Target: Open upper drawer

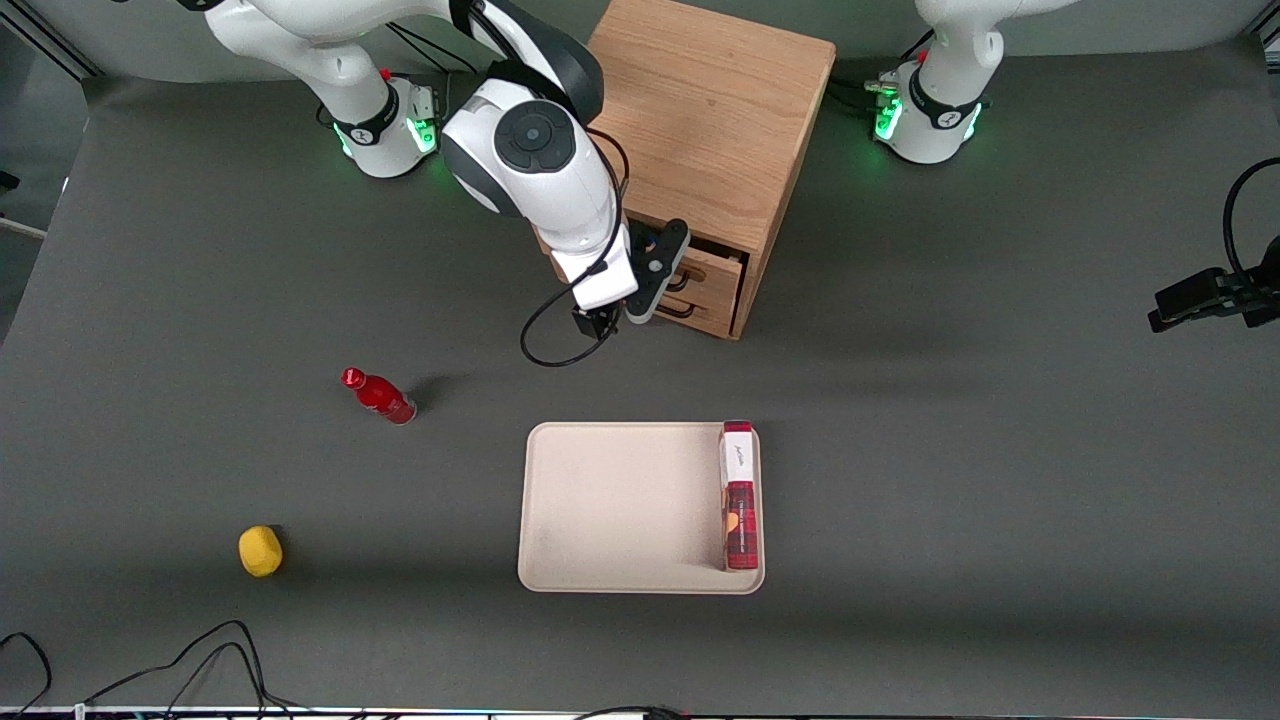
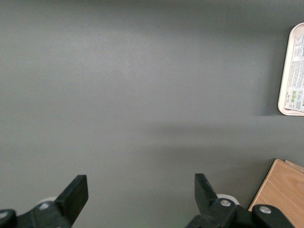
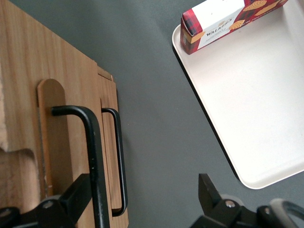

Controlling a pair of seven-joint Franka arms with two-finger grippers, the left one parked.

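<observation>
Drawer (image 1: 712,283), upper of two in the oak cabinet (image 1: 705,110), sits pulled slightly out, its handle (image 3: 90,156) between the spread fingers of the tool (image 1: 650,290), which grips nothing. Bare grey surface (image 1: 950,400) lies open between cabinet and tray (image 1: 620,505). The wrist view shows the lower handle (image 3: 119,161) and the biscuit box (image 3: 223,21) label. Nearer the working arm's end stand a red bottle (image 1: 380,396) and a yellow ball (image 1: 260,551).

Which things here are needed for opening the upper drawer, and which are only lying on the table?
Needed:
- upper drawer, already pulled out a little
- end effector, open, at the drawer's black handle

Only lying about:
- tray
- biscuit box in the tray
- red bottle
- yellow object
</observation>
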